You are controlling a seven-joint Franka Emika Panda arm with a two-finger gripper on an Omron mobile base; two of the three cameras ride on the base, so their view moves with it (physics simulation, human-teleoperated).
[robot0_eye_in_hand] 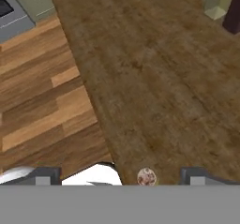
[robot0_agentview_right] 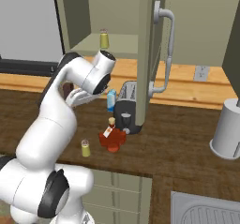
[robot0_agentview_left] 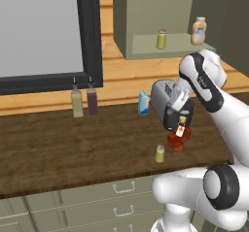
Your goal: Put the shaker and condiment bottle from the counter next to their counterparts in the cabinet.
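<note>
The small yellow-green shaker (robot0_agentview_left: 159, 154) (robot0_agentview_right: 85, 148) stands near the counter's (robot0_agentview_left: 73, 143) front edge. Just right of it is the squat red-brown condiment bottle (robot0_agentview_left: 178, 137) (robot0_agentview_right: 111, 139), in front of the toaster. My gripper (robot0_agentview_right: 74, 98) (robot0_eye_in_hand: 121, 176) hangs well above the shaker, open and holding nothing. In the hand view the fingertips (robot0_eye_in_hand: 45, 176) stand wide apart and the shaker's cap (robot0_eye_in_hand: 146, 176) shows small between them. On the cabinet (robot0_agentview_left: 146, 45) shelf stand a matching shaker (robot0_agentview_left: 161, 39) (robot0_agentview_right: 103, 39) and a peach bottle (robot0_agentview_left: 198, 31).
A grey toaster (robot0_agentview_left: 165, 102) (robot0_agentview_right: 126, 107) and a blue-white carton (robot0_agentview_left: 143, 103) stand behind the bottle. Two tall slim bottles (robot0_agentview_left: 83, 101) (robot0_eye_in_hand: 218, 2) stand at the back left. The open cabinet door (robot0_agentview_right: 157, 54) hangs over the toaster. A white canister (robot0_agentview_right: 227, 129) and sink (robot0_agentview_right: 206, 211) lie right.
</note>
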